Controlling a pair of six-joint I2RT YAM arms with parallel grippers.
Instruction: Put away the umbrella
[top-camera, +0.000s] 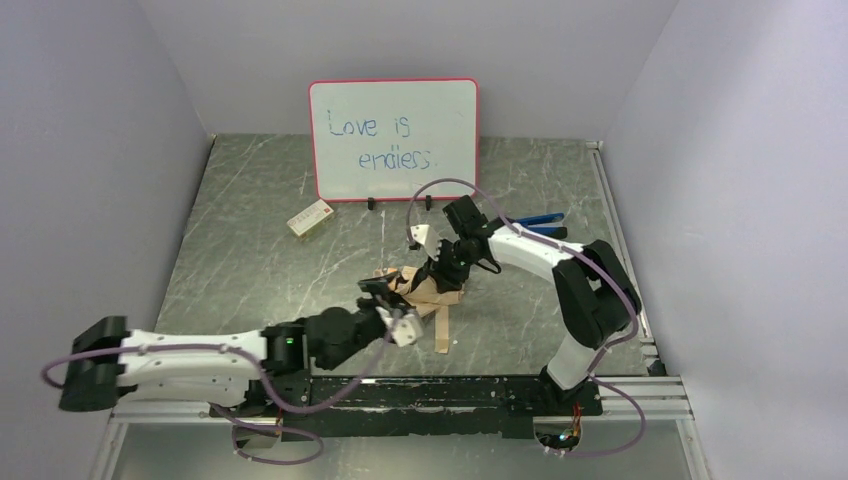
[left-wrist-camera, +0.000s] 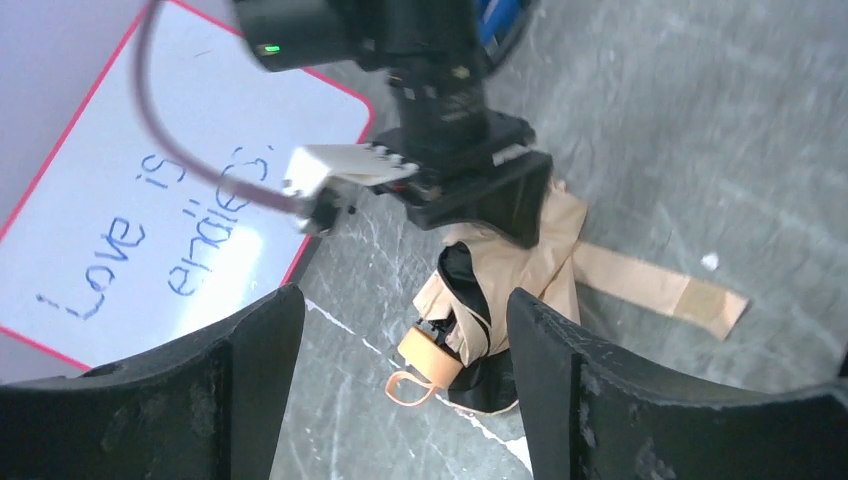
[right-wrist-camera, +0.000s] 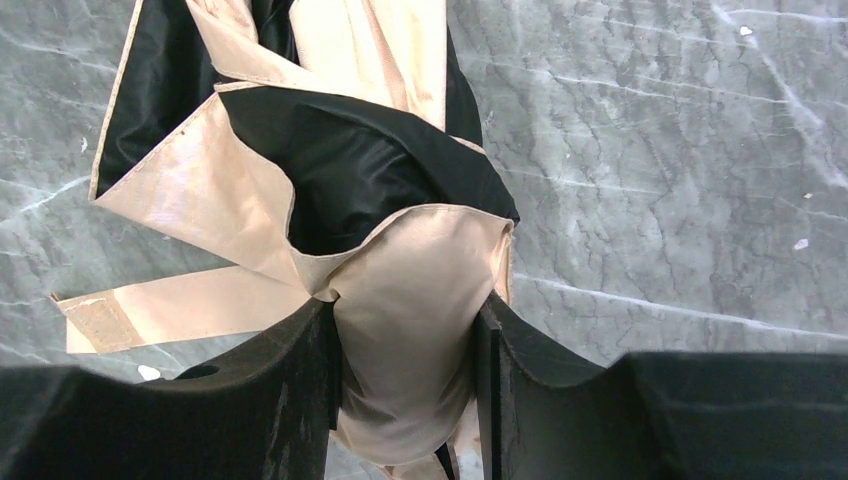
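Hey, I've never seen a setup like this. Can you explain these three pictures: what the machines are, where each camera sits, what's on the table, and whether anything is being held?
These are two robot arms bolted at the near edge of a table. Each ends in a two-finger gripper. The wide picture comes from a camera above and behind them. The other two come from a camera on each wrist, so the dark shapes at the bottom are that arm's own fingers.

On the grey marbled surface lies a folded tan-and-black umbrella. A whiteboard reading "Love is endless" stands at the back. Near it are a small white-and-red box and a blue-black clip tool.

The right gripper pinches the umbrella's fabric. The left gripper is open and holds nothing, facing the handle end.
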